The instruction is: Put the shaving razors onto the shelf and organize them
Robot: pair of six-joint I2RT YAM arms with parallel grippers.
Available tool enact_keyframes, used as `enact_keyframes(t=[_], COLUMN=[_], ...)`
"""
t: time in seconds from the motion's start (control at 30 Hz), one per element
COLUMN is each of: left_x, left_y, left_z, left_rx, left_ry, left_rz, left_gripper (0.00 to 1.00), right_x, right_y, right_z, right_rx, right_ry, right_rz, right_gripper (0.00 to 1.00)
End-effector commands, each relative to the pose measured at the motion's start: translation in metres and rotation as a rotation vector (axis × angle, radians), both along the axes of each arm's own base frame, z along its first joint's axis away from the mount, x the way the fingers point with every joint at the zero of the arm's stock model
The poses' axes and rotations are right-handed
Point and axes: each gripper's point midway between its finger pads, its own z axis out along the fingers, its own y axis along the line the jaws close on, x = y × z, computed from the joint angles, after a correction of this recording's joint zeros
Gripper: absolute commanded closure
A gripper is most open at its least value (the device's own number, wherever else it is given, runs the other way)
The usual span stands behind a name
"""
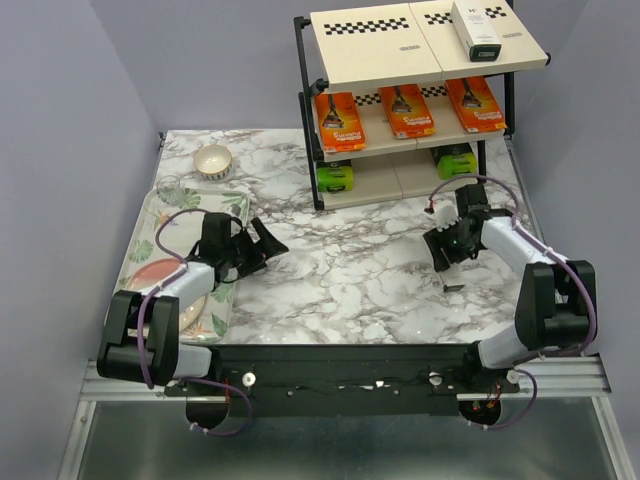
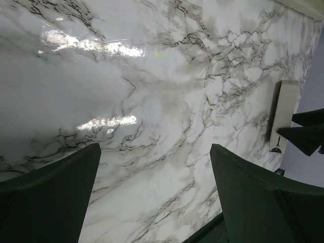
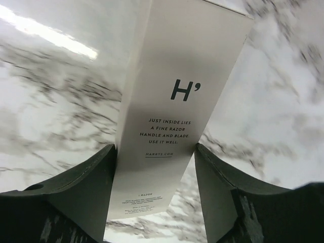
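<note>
The shelf (image 1: 300,70) stands at the back right. One white box (image 1: 476,28) lies on its top board, three orange packs (image 1: 407,108) on the middle board, and two black packs with lime-green ends (image 1: 335,178) on the bottom board. My right gripper (image 1: 447,250) (image 3: 155,148) is around the second slim white box (image 3: 172,101), low over the marble in front of the shelf. The left wrist view shows that box (image 2: 283,111) at its right edge. My left gripper (image 1: 262,243) (image 2: 154,149) is open and empty over the marble beside the tray.
A floral-patterned tray (image 1: 150,215) lies at the left with a pink plate (image 1: 152,275) on it. A small bowl (image 1: 212,160) sits at the back left. The marble tabletop (image 1: 340,260) spans the middle.
</note>
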Motion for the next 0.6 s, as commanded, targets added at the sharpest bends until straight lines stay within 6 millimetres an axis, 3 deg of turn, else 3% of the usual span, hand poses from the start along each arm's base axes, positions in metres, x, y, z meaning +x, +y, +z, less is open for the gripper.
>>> enact_keyframes(t=[0.0, 0.13, 0.2, 0.27, 0.37, 0.57], left_x=[0.002, 0.006, 0.009, 0.012, 0.016, 0.017], left_y=[0.019, 0.034, 0.039, 0.040, 0.042, 0.047], left_z=[0.007, 0.009, 0.011, 0.014, 0.016, 0.013], left_rx=[0.057, 0.068, 0.066, 0.067, 0.065, 0.079], left_ry=[-0.049, -0.048, -0.054, -0.063, -0.074, -0.071], left_rz=[0.025, 0.061, 0.073, 0.079, 0.086, 0.090], left_gripper=[0.02, 0.02, 0.02, 0.02, 0.02, 0.02], right_x=[0.006, 0.007, 0.007, 0.004, -0.002, 0.005], right_y=[0.058, 0.068, 0.065, 0.062, 0.064, 0.072], right_z=[0.001, -0.002, -0.001, 0.003, 0.004, -0.006], right_rx=[0.137, 0.159, 0.145, 0.130, 0.148, 0.188], right_ry=[0.011, 0.027, 0.025, 0.008, -0.009, 0.012], right_rz=[0.165, 0.169, 0.166, 0.172, 0.186, 0.168], right_gripper=[0.31, 0.26, 0.17, 0.01, 0.00, 0.03])
